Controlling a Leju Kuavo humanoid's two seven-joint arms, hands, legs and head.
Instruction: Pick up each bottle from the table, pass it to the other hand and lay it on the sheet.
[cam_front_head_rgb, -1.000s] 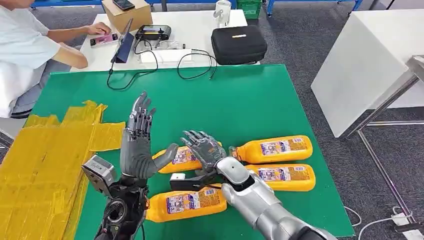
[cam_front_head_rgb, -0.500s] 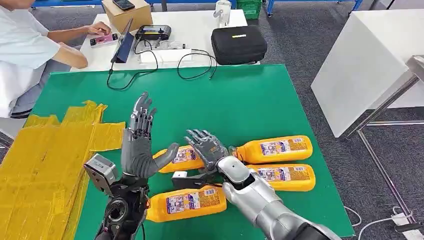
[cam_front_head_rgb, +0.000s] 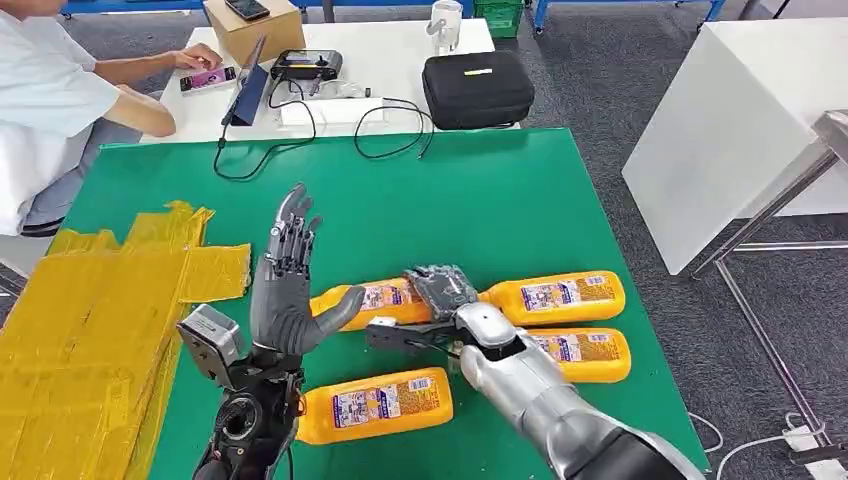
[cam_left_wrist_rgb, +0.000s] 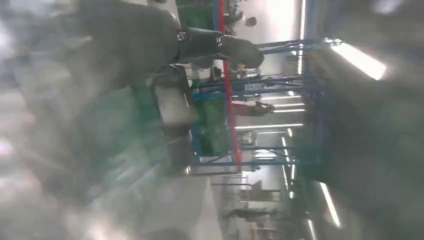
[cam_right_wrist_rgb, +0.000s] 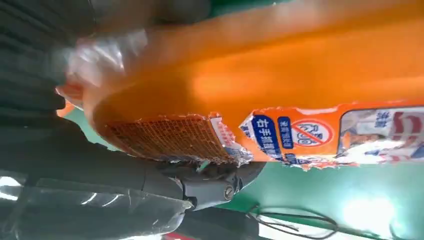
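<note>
Pick-up is the step in hand: right hand (cam_front_head_rgb: 440, 290) grips the orange bottle (cam_front_head_rgb: 375, 302) just above the green table (cam_front_head_rgb: 480, 190), its base beside the thumb of the left hand (cam_front_head_rgb: 285, 290), which waits upright, fingers spread.

Grey carpet floor (cam_front_head_rgb: 610, 90). White desk (cam_front_head_rgb: 400, 75) at 12 o'clock; white cabinet (cam_front_head_rgb: 735, 130) at 2 o'clock, metal frame (cam_front_head_rgb: 770, 215) beside it.
</note>
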